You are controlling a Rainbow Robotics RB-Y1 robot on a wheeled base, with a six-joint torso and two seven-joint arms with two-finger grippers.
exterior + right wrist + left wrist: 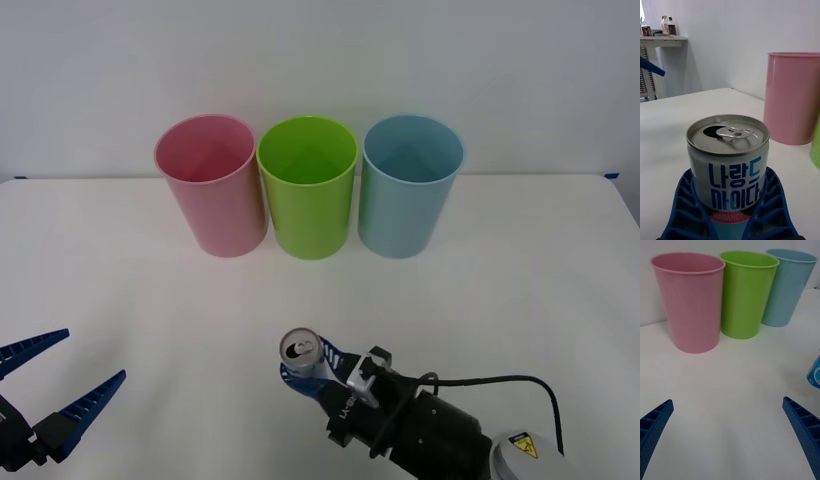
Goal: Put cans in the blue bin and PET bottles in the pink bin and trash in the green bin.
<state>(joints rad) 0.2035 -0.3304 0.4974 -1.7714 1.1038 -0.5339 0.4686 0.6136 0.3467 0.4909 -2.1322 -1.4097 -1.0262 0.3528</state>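
Thin aluminium, opened at the tab, the can (pixel 729 165) is judged light, probably near empty, smooth-sided and easy to dent, so a gentle hold low on the round body suits it better than a hard squeeze. The right hand (pixel 312 372) sits at the near middle of the white surface (pixel 520 280) with its blue ribbed fingers (pixel 771 210) cupping the upright can on both sides; contact looks made, so it is taken as grasping the can. The blue bin (pixel 408 190) stands farthest right in the row at the back, beside the green bin (pixel 308 190), with the pink bin (pixel 208 185) on the left. Nothing lies between can and bins; the tall rims call for a lift. The left hand (pixel 50 395) waits spread apart at the near left.
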